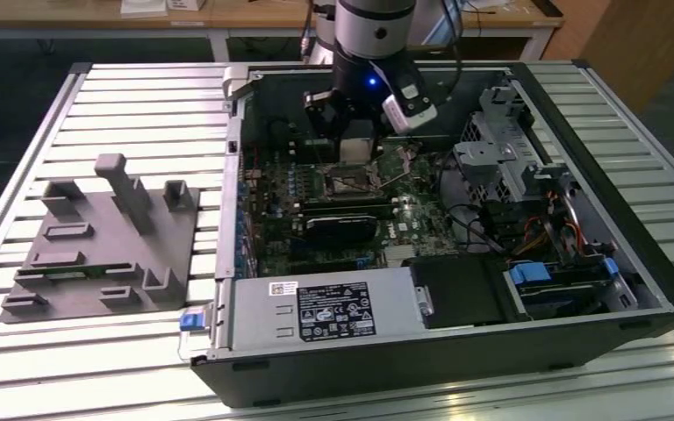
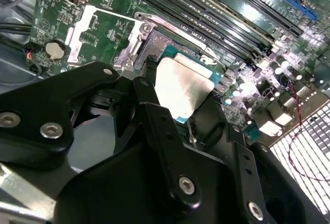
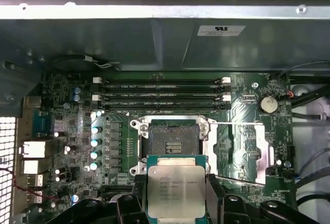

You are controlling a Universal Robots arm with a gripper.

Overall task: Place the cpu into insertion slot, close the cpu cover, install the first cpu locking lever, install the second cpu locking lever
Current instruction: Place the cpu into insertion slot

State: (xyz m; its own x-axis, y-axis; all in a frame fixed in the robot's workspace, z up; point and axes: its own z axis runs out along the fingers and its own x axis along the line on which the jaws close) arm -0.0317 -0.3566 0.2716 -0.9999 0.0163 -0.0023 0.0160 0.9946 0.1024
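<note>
tool (image 3: pixel 176 182) clamped on cpu (image 3: pixel 176 197) by opposite edges | cpu unseated, near insertion slot (image 3: pixel 172 139) | chip's lower edge cut off | cpu cover (image 3: pixel 268 154) open beside slot, corner hidden

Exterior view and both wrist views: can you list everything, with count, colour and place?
computer case: one, black, open, on the slatted table
grey fixture: one, on the exterior view's left of the case
motherboard: one, green, inside the case
insertion slot: one, dark centre, empty
cpu cover: one, silvery, swung open beside the slot
coin cell: one, silvery, on the board
cpu: one, silvery, gripped near the slot
pincer: one, black, shut on the cpu
arm: one, silver-grey, above the case
</note>
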